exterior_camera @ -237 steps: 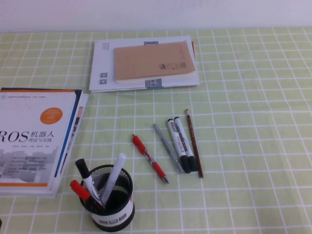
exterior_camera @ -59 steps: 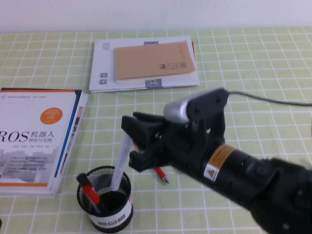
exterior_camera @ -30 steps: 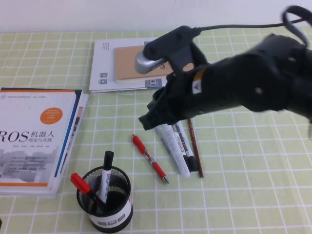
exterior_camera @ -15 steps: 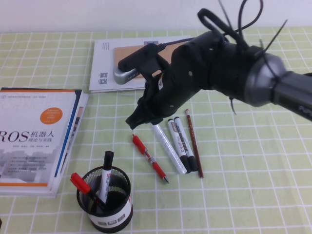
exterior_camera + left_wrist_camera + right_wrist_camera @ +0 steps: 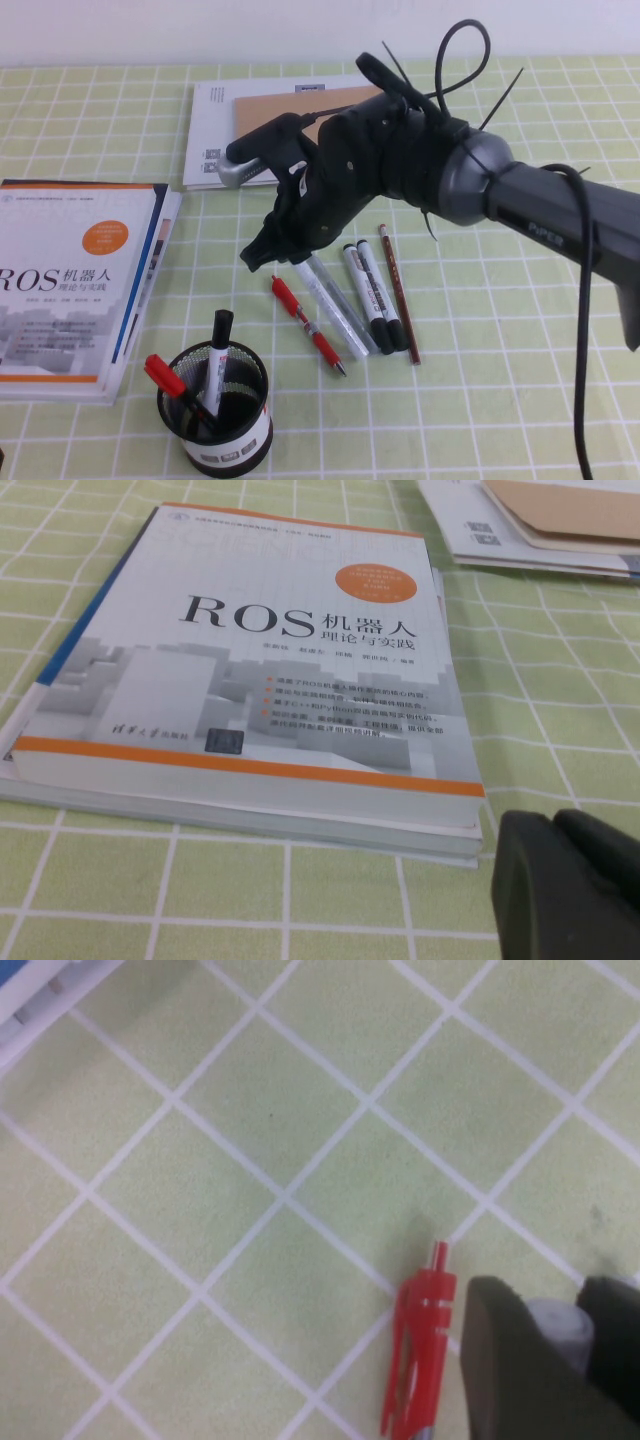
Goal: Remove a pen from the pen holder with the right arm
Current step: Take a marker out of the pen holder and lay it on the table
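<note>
The black mesh pen holder [image 5: 222, 420] stands near the front edge and holds a black marker [image 5: 214, 358] and a red pen [image 5: 168, 384]. My right gripper [image 5: 272, 252] is low over the cloth behind the holder, shut on the end of a white pen [image 5: 335, 305]. That pen slants down among the loose pens. In the right wrist view the white pen's grey end [image 5: 560, 1322] sits between the dark fingers [image 5: 505, 1360], beside a red pen [image 5: 415, 1360]. My left gripper [image 5: 565, 885] rests low by the ROS book [image 5: 290, 670], its fingers together and empty.
Loose on the cloth lie a red pen [image 5: 305, 322], two black-and-white markers [image 5: 375, 295] and a brown pencil [image 5: 397, 290]. A tan notebook on white papers [image 5: 215, 140] lies at the back. The ROS book [image 5: 75, 280] lies at the left.
My right arm has swung a little left and down with the white pen, whose far end now rests beside the loose pens. The holder has not moved.
</note>
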Tool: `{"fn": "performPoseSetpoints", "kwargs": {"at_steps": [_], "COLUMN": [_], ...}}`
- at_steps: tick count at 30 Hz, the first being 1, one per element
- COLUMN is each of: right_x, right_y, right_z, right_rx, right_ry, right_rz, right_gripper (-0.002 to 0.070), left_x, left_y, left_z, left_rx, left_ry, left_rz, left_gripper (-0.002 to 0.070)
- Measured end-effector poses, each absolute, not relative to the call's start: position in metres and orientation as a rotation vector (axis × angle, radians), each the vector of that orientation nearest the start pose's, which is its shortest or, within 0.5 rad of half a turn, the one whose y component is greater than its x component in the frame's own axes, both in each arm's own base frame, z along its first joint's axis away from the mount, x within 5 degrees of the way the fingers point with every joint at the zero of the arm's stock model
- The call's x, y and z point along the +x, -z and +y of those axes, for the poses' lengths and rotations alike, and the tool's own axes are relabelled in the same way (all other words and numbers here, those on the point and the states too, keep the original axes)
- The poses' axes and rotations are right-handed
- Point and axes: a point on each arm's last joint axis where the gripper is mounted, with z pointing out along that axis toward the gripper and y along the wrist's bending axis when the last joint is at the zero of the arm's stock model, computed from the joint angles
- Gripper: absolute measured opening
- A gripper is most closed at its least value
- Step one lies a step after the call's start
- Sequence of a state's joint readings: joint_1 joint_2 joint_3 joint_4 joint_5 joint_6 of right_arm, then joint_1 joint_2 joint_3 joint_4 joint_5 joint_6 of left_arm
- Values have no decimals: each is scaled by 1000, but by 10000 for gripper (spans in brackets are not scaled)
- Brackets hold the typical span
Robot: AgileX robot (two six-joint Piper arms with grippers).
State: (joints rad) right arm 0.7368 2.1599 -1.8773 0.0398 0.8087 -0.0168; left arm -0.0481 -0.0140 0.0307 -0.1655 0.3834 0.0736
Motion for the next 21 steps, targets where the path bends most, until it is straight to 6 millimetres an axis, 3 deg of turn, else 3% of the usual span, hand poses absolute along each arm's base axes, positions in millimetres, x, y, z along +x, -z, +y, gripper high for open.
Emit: {"fn": "performPoseSetpoints", "kwargs": {"at_steps": [13, 21], "right_x": [367, 369], "right_y": [-219, -218], "right_z": [327, 325], "right_rx": [-916, -909], "right_ry": [-314, -312], "right_rz": [2468, 2472], "right_gripper": [96, 173], "left_x": [52, 52], "left_y": [-170, -170], "left_z": [-8, -8], "left_rx": [12, 12], "left_ry": [146, 146], "left_rz": [1881, 1881], "left_gripper": [-8, -8]}}
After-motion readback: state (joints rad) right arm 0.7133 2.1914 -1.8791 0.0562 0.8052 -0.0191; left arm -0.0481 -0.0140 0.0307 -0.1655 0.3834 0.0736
